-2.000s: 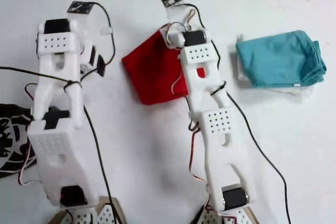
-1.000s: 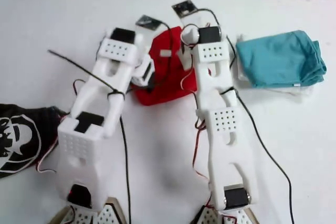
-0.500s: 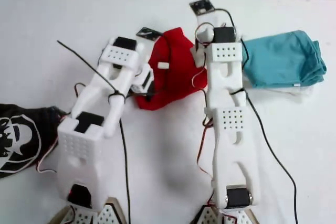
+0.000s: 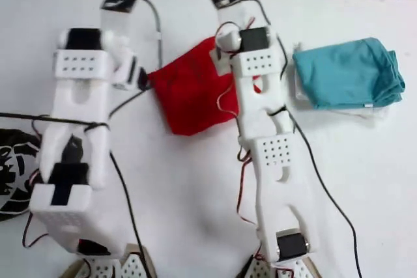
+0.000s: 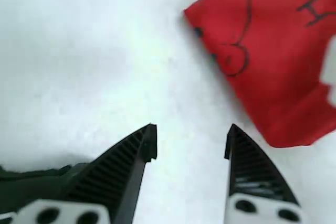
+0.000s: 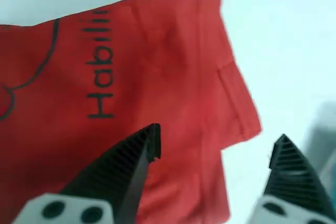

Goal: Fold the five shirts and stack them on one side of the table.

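roughly a third done: teal shirt (image 4: 348,73) sits folded on the desk's (image 4: 195,187) right side, red shirt (image 4: 189,92) lies mid-desk part-folded and unstacked, black shirt (image 4: 13,174) bunched at left edge, left claw (image 5: 191,132) wide over bare desk, right claw (image 6: 218,136) wide above red shirt.

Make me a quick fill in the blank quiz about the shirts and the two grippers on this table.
1. The middle shirt on the table is coloured ____.
2. The right gripper hangs over that shirt with its fingers ____.
3. The black shirt lies on the ____ gripper's side of the table.
4. The teal shirt lies on the ____ gripper's side.

Missing words: red; open; left; right.
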